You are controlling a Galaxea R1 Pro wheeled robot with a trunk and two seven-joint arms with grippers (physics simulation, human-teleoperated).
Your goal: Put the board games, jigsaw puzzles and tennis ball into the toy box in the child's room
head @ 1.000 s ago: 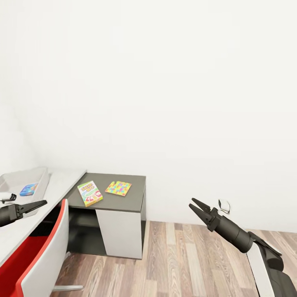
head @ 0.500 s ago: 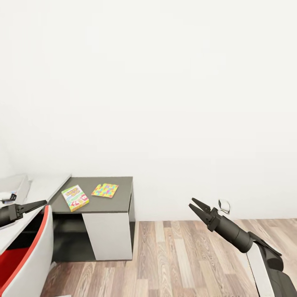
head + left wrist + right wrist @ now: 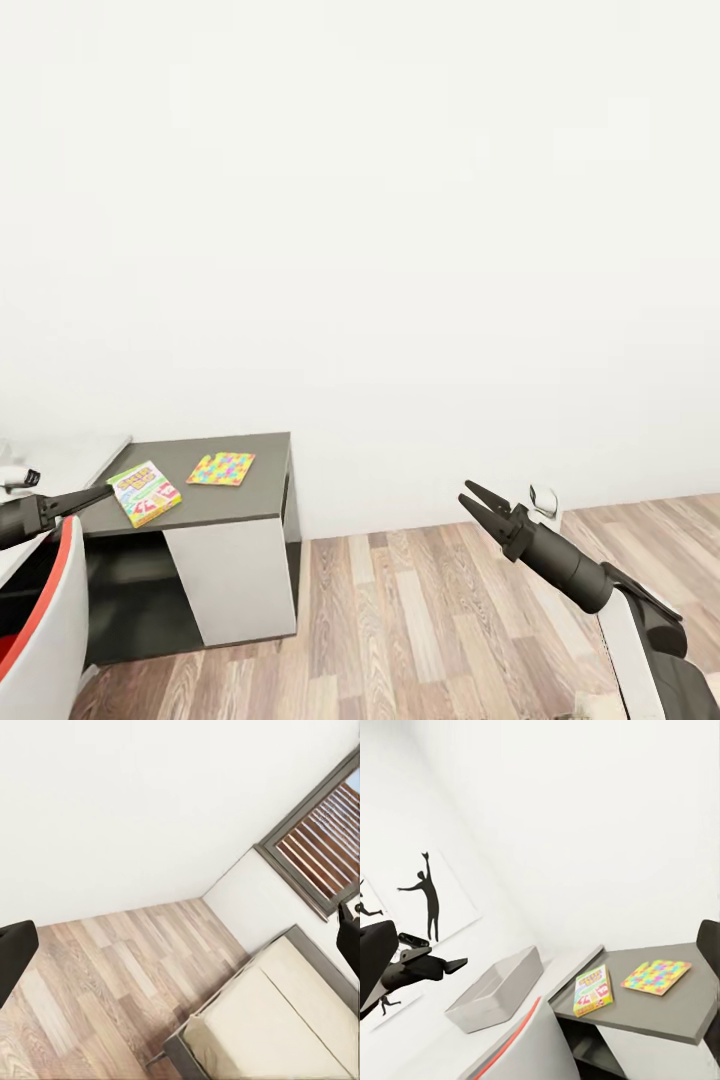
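On the dark grey surface (image 3: pixel 215 487) lie a green-white-red Skip-Bo box (image 3: pixel 144 492) and a colourful jigsaw-patterned rectangle (image 3: pixel 221 468), just beside each other. A red-and-white chair (image 3: pixel 45 625) stands in front. My right tool (image 3: pixel 476 502) is apart and empty; my left tool (image 3: pixel 92 495) is together.

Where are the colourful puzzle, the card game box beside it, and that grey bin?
jigsaw puzzle (image 3: pixel 221 468): head view, middle of its patterned top.
Skip-Bo box (image 3: pixel 144 492): head view, centre of its cover.
toy box (image 3: pixel 507 982): right wrist view, its long sloping side wall.
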